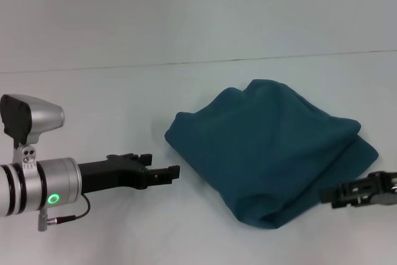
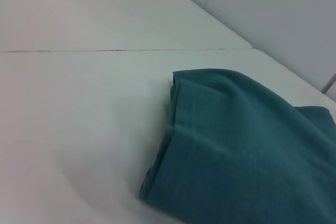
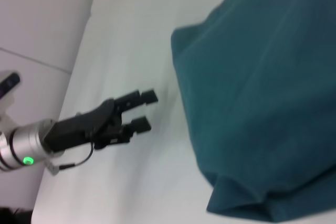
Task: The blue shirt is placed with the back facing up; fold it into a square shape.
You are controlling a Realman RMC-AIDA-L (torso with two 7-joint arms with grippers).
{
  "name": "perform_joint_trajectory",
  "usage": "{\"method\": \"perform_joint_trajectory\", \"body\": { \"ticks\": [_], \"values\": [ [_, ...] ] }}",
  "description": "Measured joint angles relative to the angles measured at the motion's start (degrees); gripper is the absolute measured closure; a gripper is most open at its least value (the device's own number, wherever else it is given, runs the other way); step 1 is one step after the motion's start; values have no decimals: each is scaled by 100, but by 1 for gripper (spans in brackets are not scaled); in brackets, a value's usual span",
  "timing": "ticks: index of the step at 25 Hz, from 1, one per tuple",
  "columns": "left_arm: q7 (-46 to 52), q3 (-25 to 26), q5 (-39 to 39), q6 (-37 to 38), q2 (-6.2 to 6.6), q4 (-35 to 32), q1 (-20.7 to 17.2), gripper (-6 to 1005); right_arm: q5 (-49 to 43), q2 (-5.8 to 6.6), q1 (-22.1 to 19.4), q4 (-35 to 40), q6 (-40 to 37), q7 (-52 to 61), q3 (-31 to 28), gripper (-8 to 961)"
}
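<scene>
A plain white table (image 1: 93,91) fills the scene, with a thin dark seam (image 1: 186,63) running across it behind the blue shirt (image 1: 267,147). In the left wrist view, beyond the table's far edge, a pale wall (image 2: 273,9) with a faint panel line rises behind the shirt.

The blue shirt lies on the table in front of the seam, already folded into a thick, roughly four-sided bundle with soft, rounded corners and several layers showing along its edges. Only plain teal cloth faces up.

The left gripper (image 1: 162,172) hovers just above the table to the left of the shirt, near its left edge but apart from it. The right wrist view shows its two black fingers (image 3: 143,97) spread wide, with a clear gap between them and nothing held.

The right gripper (image 1: 332,195) sits at the right front corner of the shirt, its black tip close beside the cloth's edge. Whether it is open or closed, or touches the cloth, cannot be told.
</scene>
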State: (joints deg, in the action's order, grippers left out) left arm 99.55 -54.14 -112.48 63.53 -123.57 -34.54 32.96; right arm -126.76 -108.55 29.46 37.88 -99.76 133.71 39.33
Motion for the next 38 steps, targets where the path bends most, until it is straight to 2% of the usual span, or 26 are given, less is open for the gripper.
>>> {"method": "perform_joint_trajectory", "body": {
  "ticks": [4,14,20,26,38],
  "values": [
    [-48,1,16,-1,0,0,-1,126,-207,-66,205,-404,90,-52,75,315],
    [-66,9,40,-16,0,0,3,125,-460,-432,491,-778,646,-58,157,316],
    [-74,9,43,-39,-3,0,13,126,-471,-467,571,-994,915,-75,157,316],
    [-76,9,43,-45,-8,1,21,126,-458,-552,595,-1001,1136,-74,154,316],
    [-85,9,41,-43,-2,1,33,125,-477,-707,667,-1002,1507,-67,158,439]
  ]
}}
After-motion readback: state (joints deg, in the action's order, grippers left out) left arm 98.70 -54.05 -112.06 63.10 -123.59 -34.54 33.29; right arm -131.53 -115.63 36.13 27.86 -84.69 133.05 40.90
